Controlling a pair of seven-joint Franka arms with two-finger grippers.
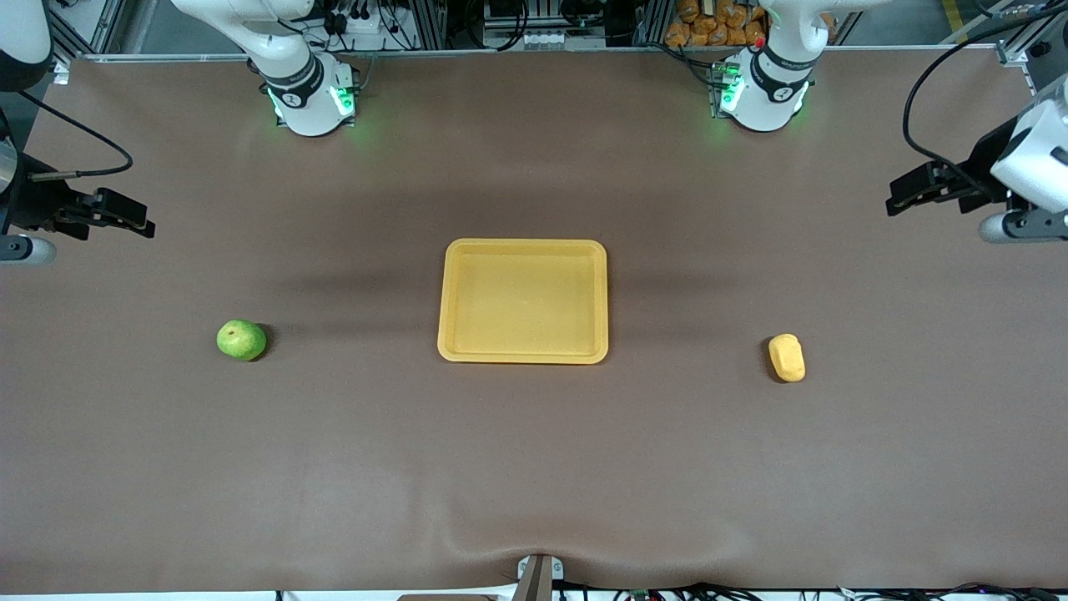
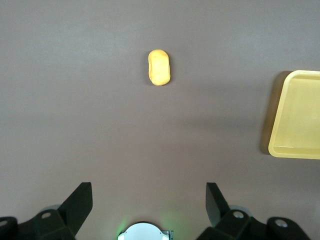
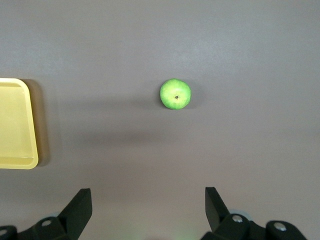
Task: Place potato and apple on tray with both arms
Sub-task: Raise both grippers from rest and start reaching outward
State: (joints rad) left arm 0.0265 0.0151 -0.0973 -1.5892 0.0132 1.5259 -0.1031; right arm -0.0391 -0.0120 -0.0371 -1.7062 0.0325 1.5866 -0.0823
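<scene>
Three task items sit apart on the brown desk (image 1: 534,467). The shallow rectangular yellow plastic tray (image 1: 523,356) with rounded corners and a raised rim lies at the middle, with nothing in it. The small round bright green apple (image 1: 242,340) rests on the bare desk toward the right arm's end, well apart from the tray, about level with the tray's nearer edge. The small oblong yellow-orange potato (image 1: 787,357) lies on the bare desk toward the left arm's end, also well apart from the tray and slightly nearer the front camera than the apple.

Left end effector (image 1: 905,197): held in the air over the left arm's end of the desk, nothing between its fingers. Left wrist view shows both black fingers (image 2: 80,202) spread wide, potato (image 2: 159,67) and a corner of the tray (image 2: 295,150) in sight.

Right end effector (image 1: 138,222): held in the air over the right arm's end of the desk, likewise carrying nothing. Right wrist view shows its fingers (image 3: 80,205) spread wide, with the apple (image 3: 175,93), stem dimple up, and the tray's edge (image 3: 20,162) in sight.
</scene>
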